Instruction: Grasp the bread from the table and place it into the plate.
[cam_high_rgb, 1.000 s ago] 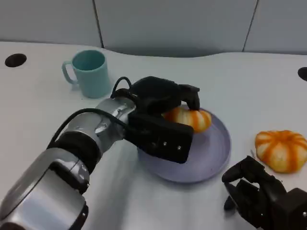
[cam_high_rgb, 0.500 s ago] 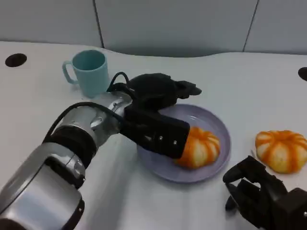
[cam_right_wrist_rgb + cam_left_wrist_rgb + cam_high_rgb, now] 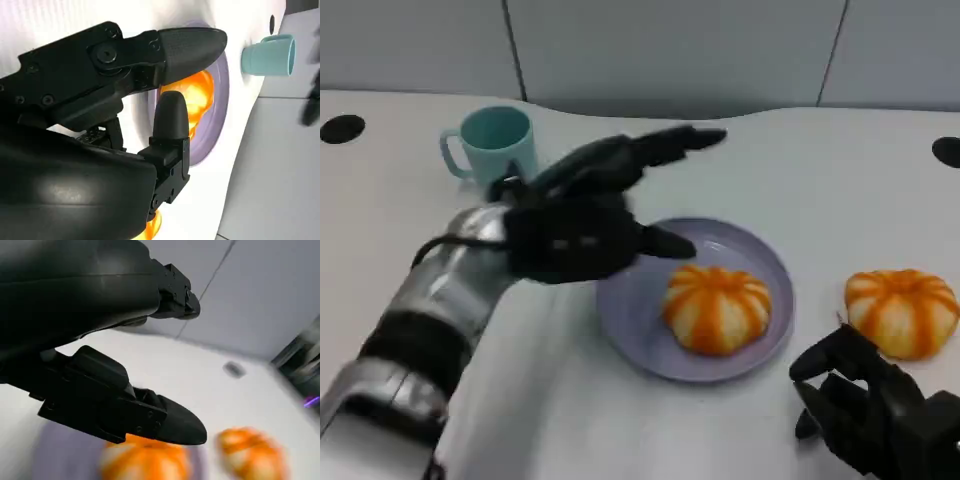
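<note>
Left hand [image 3: 575, 225] has let go and lifted above the plate [image 3: 630, 320]; fingers [image 3: 670, 143] spread, empty. Bread [image 3: 717, 307] now sits in the plate, free. Second bread [image 3: 902, 310] stays on the table [image 3: 800, 170] at right, near the idle right hand [image 3: 865, 410], fingers loosely curled, empty. Placement looks done.

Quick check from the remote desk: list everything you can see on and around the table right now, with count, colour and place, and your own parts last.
bread: 2, orange with pale stripes; one on the plate, one on the table to the plate's right, near the right hand.
plate: 1, lavender, table centre.
mug: 1, teal, upright, behind and left of the plate.
table: 1, white, with dark round holes near its far edges.
wall panels: grey, behind the table.
left hand: 1, black, fingers apart, holding nothing, above the plate's left rim.
right hand: 1, black, holding nothing, fingers curled, low at the near right.
</note>
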Robot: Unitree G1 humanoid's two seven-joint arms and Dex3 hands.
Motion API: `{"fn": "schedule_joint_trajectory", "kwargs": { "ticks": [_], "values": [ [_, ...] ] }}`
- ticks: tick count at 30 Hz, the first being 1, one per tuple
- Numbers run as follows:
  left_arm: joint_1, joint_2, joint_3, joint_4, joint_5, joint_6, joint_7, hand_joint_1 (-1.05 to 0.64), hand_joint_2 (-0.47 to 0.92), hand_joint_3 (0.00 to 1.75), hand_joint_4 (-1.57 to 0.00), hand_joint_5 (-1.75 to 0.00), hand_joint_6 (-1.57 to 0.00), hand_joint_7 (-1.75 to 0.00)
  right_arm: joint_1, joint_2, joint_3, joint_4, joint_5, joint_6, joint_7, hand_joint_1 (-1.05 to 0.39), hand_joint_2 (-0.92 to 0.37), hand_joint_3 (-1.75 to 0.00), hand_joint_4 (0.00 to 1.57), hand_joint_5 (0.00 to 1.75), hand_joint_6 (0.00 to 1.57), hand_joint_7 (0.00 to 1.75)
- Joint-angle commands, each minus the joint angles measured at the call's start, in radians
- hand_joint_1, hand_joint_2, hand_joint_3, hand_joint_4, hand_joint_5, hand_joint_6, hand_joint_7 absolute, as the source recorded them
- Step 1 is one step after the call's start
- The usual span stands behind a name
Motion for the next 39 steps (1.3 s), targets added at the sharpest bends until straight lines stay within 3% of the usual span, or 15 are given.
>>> {"fn": "schedule_joint_trajectory", "kwargs": {
  "ticks": [1, 6, 7, 8, 9, 11, 14, 15, 16, 17, 19, 21, 26, 33, 39],
  "values": [
    [0.05, 0.033, 0.037, -0.079, -0.049, 0.028, -0.054, -0.78, 0.92, 0.2, -0.27, -0.26, -0.31, -0.14, 0.0, -0.01, -0.005, 0.001, 0.003, -0.016, -0.002, -0.28, -0.92, -0.33, 0.56, 1.75, 0.36, 1.75],
    [0.061, 0.033, 0.043, -0.106, -0.05, 0.048, -0.065, -0.78, 0.92, 0.2, -0.26, -0.28, -0.32, -0.12, 0.0, -0.01, -0.005, 0.001, 0.003, -0.017, -0.003, -0.28, -0.92, -0.33, 0.56, 1.75, 0.36, 1.75],
    [0.22, 0.013, 0.124, -0.244, -0.261, 0.127, -0.133, -0.75, 0.92, 0.2, -0.37, -0.35, -0.39, -0.16, -0.002, -0.01, -0.002, 0.006, -0.003, -0.021, -0.005, -0.29, -0.92, -0.33, 0.57, 1.75, 0.36, 1.75],
    [0.34, -0.001, 0.185, -0.351, -0.42, 0.191, -0.184, -0.71, 0.92, 0.21, -0.44, -0.77, -0.5, -0.32, -0.003, -0.011, 0.0, 0.01, -0.007, -0.023, -0.008, -0.3, -0.92, -0.33, 0.6, 1.75, 0.37, 1.75],
    [0.423, -0.01, 0.225, -0.43, -0.53, 0.24, -0.219, -0.68, 0.92, 0.22, -0.42, -1.12, -0.51, -0.52, -0.004, -0.011, 0.001, 0.012, -0.01, -0.025, -0.009, -0.3, -0.92, -0.32, 0.61, 1.75, 0.37, 1.75],
    [0.475, -0.011, 0.247, -0.496, -0.597, 0.289, -0.241, -0.66, 0.92, 0.22, -0.41, -1.31, -0.51, -0.64, -0.005, -0.011, 0.002, 0.014, -0.012, -0.027, -0.01, -0.3, -0.92, -0.32, 0.62, 1.75, 0.38, 1.75],
    [0.499, -0.007, 0.255, -0.555, -0.617, 0.347, -0.25, -0.66, 0.92, 0.22, -0.41, -1.37, -0.51, -0.69, -0.005, -0.011, 0.002, 0.015, -0.012, -0.028, -0.011, -0.31, -0.92, -0.32, 0.63, 1.75, 0.38, 1.75],
    [0.574, -0.003, 0.282, -0.613, -0.659, 0.401, -0.242, -0.66, 0.92, 0.22, -0.41, -1.37, -0.5, -0.7, -0.003, -0.011, -0.001, 0.006, -0.006, -0.015, -0.008, -0.31, -0.92, -0.32, 0.63, 1.75, 0.38, 1.75],
    [0.63, -0.001, 0.303, -0.659, -0.69, 0.444, -0.235, -0.58, 0.92, 0.25, -0.48, -1.59, -0.46, -1.22, -0.001, -0.011, -0.002, 0.0, -0.002, -0.006, -0.006, -0.31, -0.92, -0.32, 0.63, 1.75, 0.38, 1.75],
    [0.683, -0.006, 0.326, -0.693, -0.721, 0.491, -0.219, -0.55, 0.92, 0.26, -0.5, -1.67, -0.42, -1.42, -0.001, -0.013, -0.004, -0.005, 0.002, -0.001, -0.003, -0.31, -0.92, -0.32, 0.63, 1.75, 0.38, 1.75],
    [0.732, -0.019, 0.349, -0.72, -0.74, 0.537, -0.199, -0.51, 0.92, 0.27, -0.62, -1.73, -0.43, -1.68, -0.002, -0.015, -0.007, -0.007, 0.005, 0.0, 0.001, -0.3, -0.92, -0.32, 0.62, 1.75, 0.37, 1.75],
    [0.745, -0.026, 0.359, -0.737, -0.74, 0.56, -0.192, -0.5, 0.92, 0.27, -0.65, -1.74, -0.44, -1.73, -0.002, -0.016, -0.008, -0.007, 0.006, 0.0, 0.003, -0.29, -0.92, -0.32, 0.62, 1.75, 0.37, 1.75],
    [0.749, -0.036, 0.372, -0.756, -0.731, 0.586, -0.194, -0.5, 0.92, 0.27, -0.66, -1.75, -0.44, -1.75, -0.002, -0.015, -0.009, -0.008, 0.006, 0.001, 0.004, -0.29, -0.92, -0.32, 0.61, 1.75, 0.37, 1.75],
    [0.803, -0.062, 0.441, -0.634, -0.71, 0.542, -0.172, -0.38, 0.92, 0.28, -0.73, -1.75, -0.47, -1.75, 0.001, -0.017, -0.014, -0.021, 0.01, 0.017, 0.008, -0.28, -0.92, -0.32, 0.6, 1.75, 0.37, 1.75],
    [0.801, -0.068, 0.472, -0.581, -0.706, 0.58, -0.159, -0.27, 0.92, 0.15, -0.76, -1.75, -0.55, -1.75, 0.008, -0.027, -0.014, -0.018, -0.005, -0.003, 0.007, -0.28, -0.92, -0.32, 0.61, 1.75, 0.36, 1.75]
  ]
}}
